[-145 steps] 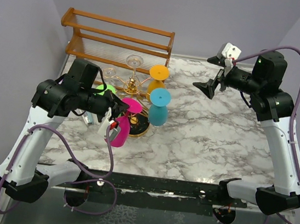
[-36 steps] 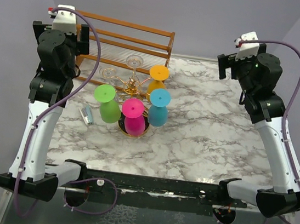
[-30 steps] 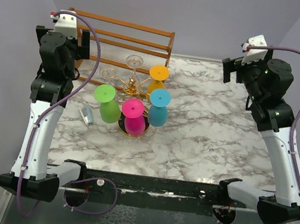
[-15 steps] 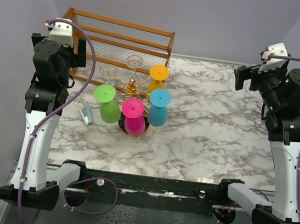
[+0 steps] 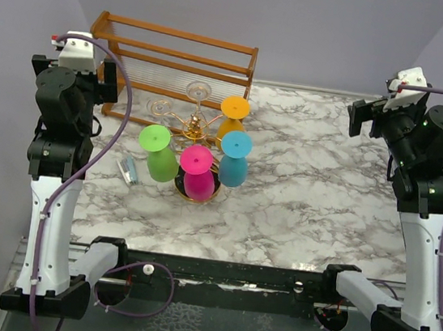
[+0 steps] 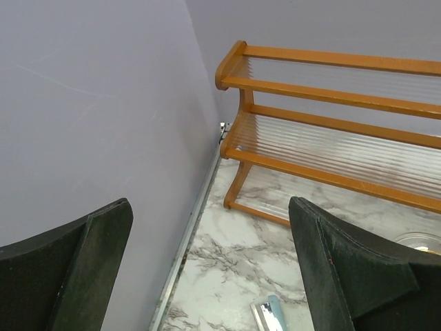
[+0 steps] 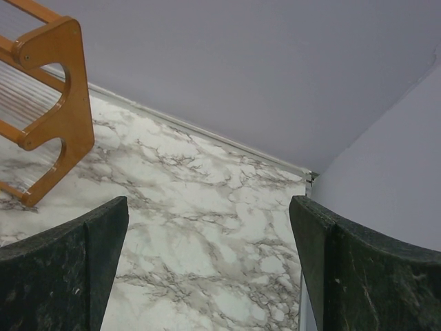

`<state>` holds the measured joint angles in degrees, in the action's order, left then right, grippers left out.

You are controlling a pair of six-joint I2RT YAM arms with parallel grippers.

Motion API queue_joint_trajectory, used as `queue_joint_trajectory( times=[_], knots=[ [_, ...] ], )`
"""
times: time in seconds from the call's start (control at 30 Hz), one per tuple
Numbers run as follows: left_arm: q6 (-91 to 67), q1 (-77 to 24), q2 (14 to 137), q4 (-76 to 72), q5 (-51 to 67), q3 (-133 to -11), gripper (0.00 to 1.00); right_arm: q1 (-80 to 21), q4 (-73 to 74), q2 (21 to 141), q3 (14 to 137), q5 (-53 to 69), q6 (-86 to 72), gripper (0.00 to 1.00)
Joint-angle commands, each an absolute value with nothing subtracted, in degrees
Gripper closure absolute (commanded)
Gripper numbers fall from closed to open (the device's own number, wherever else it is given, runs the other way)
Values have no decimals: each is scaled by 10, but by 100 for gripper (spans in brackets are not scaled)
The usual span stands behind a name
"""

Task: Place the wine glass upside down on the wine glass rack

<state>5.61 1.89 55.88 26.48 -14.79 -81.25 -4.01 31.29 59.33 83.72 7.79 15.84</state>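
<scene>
While our left gripper [image 6: 209, 210] and right gripper [image 7: 209, 207] hang wide open and empty, well apart from the wine glass rack [image 5: 194, 128], the pink wine glass [image 5: 199, 184] hangs inverted on its near side. We judge any arm sweeping in could knock it against the teal glass [image 5: 233, 169] beside it.

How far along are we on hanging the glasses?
Done: green glass, pink glass, teal glass and orange glass stand inverted at the gold rack. In hand: nothing; left end effector and right end effector are open, empty, high at the sides. Left: apparently nothing; no loose glass shows.
</scene>
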Motion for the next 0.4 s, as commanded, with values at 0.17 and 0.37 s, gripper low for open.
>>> queue_joint_trajectory(
  times=[0.17, 0.37],
  knots=[
    [54, 25, 558, 284, -144, -831, 1, -33, 323, 582, 836, 83, 151, 0],
    [54, 25, 562, 287, -130, -829, 1, -33, 324, 587, 835, 91, 151, 0]
  ],
)
